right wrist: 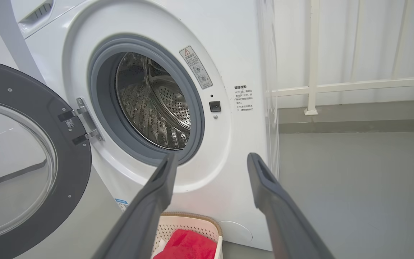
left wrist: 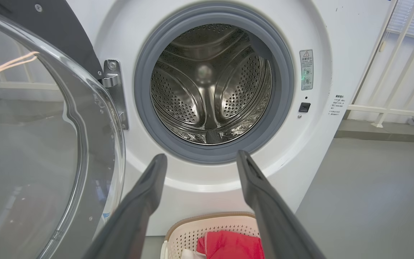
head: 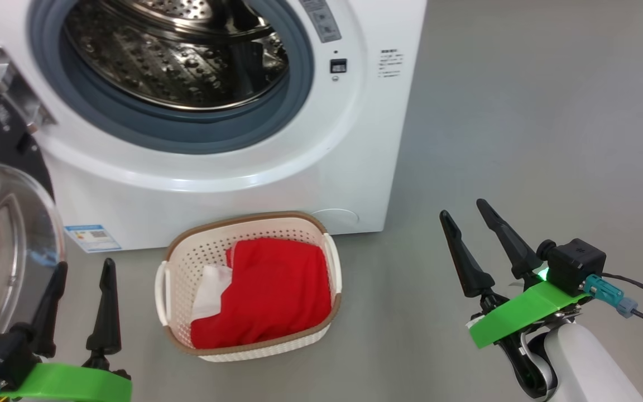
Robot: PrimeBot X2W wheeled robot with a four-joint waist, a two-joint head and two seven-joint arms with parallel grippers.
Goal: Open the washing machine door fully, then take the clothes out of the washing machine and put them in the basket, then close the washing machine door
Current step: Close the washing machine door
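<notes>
Both my hands are spread wide and hold nothing: my left hand (head: pixel 86 263) hangs just beside the glass bowl of the washing machine door (head: pixel 9 223), and my right hand (head: pixel 462 207) hovers over the bare grey floor (head: pixel 522 139), well off to the right of the basket (head: pixel 204 251).

As for writing, a grey warning label (left wrist: pixel 306 69) with a red triangle sits to the right of the opening. A few lines of small print (head: pixel 389 64) lie further right, and a blue sticker (head: pixel 91 238) sits at the lower left corner of the front. All of it is too small for me to read.

I see the washing machine (head: pixel 254 167) as a white front-loader with a grey gasket (left wrist: pixel 146 108) around a perforated steel drum (left wrist: pixel 207 90). Its door stands swung open on the left hinge, with a black rim around clear bulging glass.

On the floor, close against the machine's front below the opening, stands the cream perforated basket with its brown rim. The clothes lie inside it: a red jersey (head: pixel 277 290) fills most of it, with a white cloth (head: pixel 212 285) tucked at its left side.
</notes>
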